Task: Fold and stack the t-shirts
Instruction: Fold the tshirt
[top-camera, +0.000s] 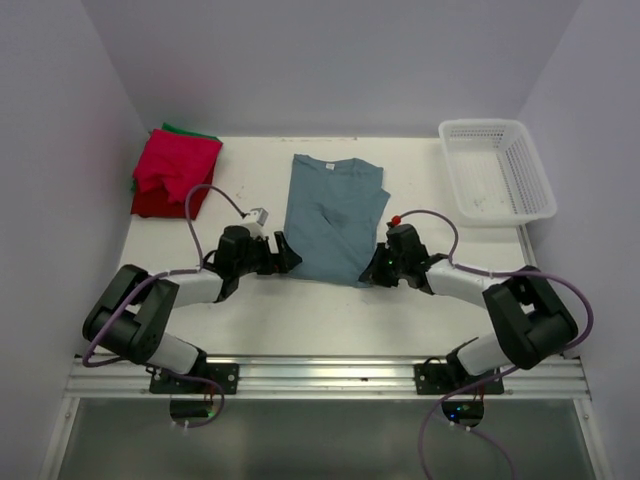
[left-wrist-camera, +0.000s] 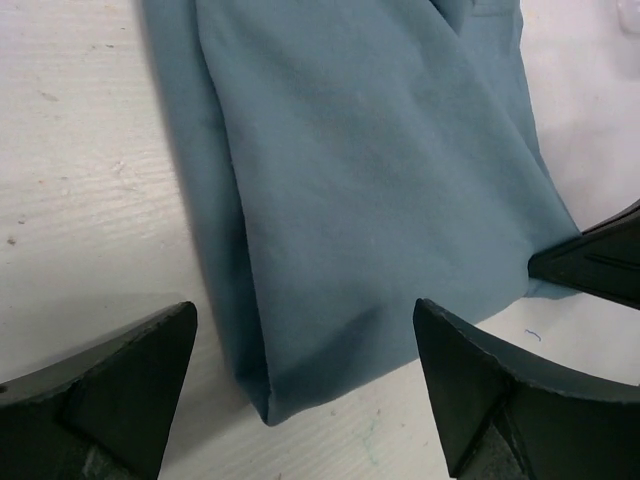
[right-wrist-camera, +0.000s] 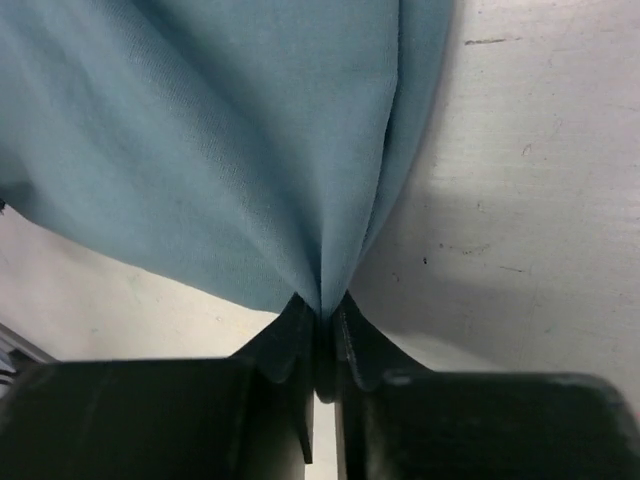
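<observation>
A dusty blue-grey t-shirt (top-camera: 335, 215) lies partly folded lengthwise in the middle of the table, collar at the far end. My left gripper (top-camera: 290, 255) stands open at the shirt's near left corner. In the left wrist view that corner (left-wrist-camera: 300, 300) lies between the spread fingers (left-wrist-camera: 120, 390), untouched. My right gripper (top-camera: 375, 268) is shut on the shirt's near right corner. The right wrist view shows the cloth (right-wrist-camera: 250, 150) bunched into a pinch at the gripper (right-wrist-camera: 322, 315). A folded pile of red t-shirts (top-camera: 172, 175) sits at the far left with a green one (top-camera: 188, 130) showing under its far edge.
A white mesh basket (top-camera: 483, 124) stands at the far right corner. White walls close in the table on the left, the right and behind. A metal rail (top-camera: 330, 370) runs along the near edge by the arm bases.
</observation>
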